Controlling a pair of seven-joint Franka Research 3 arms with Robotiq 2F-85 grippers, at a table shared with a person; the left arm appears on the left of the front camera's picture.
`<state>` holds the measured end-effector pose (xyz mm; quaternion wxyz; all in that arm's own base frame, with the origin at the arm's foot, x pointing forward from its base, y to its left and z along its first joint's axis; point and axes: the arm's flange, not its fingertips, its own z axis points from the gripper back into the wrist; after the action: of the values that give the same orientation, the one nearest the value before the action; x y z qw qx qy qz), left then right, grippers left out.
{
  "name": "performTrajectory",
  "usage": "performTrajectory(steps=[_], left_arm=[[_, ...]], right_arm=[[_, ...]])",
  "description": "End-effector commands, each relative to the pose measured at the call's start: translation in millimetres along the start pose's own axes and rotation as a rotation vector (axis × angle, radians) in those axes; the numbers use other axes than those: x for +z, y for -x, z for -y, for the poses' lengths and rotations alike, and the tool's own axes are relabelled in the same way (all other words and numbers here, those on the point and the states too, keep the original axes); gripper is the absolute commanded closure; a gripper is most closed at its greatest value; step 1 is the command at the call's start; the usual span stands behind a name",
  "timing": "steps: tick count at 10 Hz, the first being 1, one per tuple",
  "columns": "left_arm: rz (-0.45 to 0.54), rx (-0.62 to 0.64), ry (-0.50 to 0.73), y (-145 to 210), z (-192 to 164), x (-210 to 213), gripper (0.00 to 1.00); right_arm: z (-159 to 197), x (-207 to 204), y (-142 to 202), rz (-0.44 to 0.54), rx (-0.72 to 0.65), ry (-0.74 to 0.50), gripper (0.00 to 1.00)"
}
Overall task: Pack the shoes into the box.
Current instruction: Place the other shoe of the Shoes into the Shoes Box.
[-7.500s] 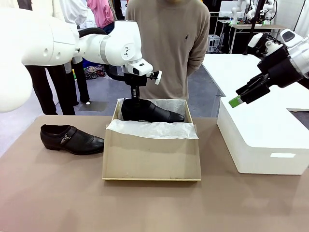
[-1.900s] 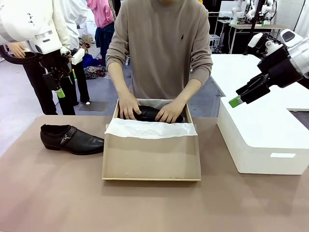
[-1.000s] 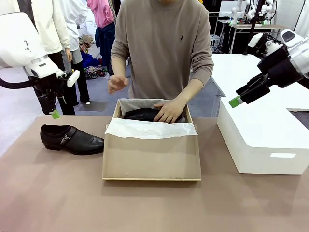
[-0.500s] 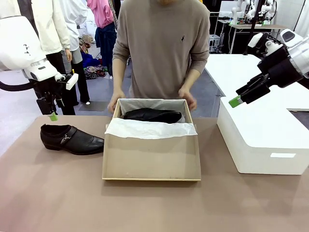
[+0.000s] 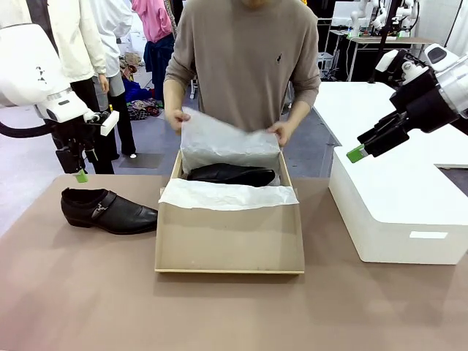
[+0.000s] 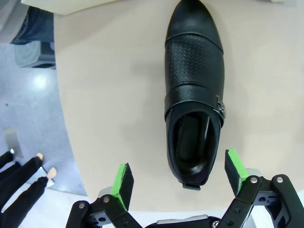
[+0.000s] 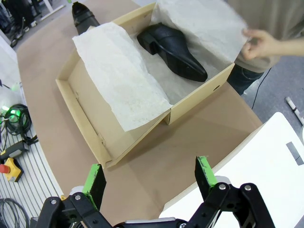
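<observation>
One black shoe [image 5: 230, 174] [image 7: 172, 52] lies on its side inside the cardboard box [image 5: 229, 240] [image 7: 88, 102], on white tissue paper. The person's hands [image 5: 178, 117] lift the far sheet of tissue [image 5: 228, 142] above the box. The other black shoe [image 5: 107, 210] [image 6: 194, 95], with a strap and buckle, lies on the table left of the box. My left gripper [image 5: 79, 174] [image 6: 179, 178] hangs open above that shoe's heel end, empty. My right gripper [image 5: 358, 150] [image 7: 149, 178] is open and empty, raised at the right above the white box.
A large white box [image 5: 398, 208] stands on the table's right side. Brown table surface [image 5: 219, 314] stretches free in front of the cardboard box. The table's left edge [image 6: 64, 118] lies close beside the loose shoe. People stand behind at the far left.
The person let go of the shoe in the box and lifted the far tissue sheet. My left gripper moved left from over the box to just above the loose shoe's heel.
</observation>
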<state>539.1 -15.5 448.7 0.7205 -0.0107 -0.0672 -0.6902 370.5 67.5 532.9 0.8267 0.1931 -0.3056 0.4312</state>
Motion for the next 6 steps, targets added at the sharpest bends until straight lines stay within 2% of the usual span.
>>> performTrajectory(steps=[1, 4, 6], left_arm=[[0.006, 0.005, -0.003, 0, 1, 2, 0.0], [0.0, 0.0, 0.0, 0, 0, 0, 0.0], [-0.03, -0.011, 0.006, 6, -14, -11, 0.0]], right_arm=[[3, -1, -1, 0.026, 0.008, -0.015, 0.0], [3, -1, -1, 0.026, 0.008, -0.015, 0.0], [3, -1, -1, 0.026, 0.008, -0.015, 0.0]])
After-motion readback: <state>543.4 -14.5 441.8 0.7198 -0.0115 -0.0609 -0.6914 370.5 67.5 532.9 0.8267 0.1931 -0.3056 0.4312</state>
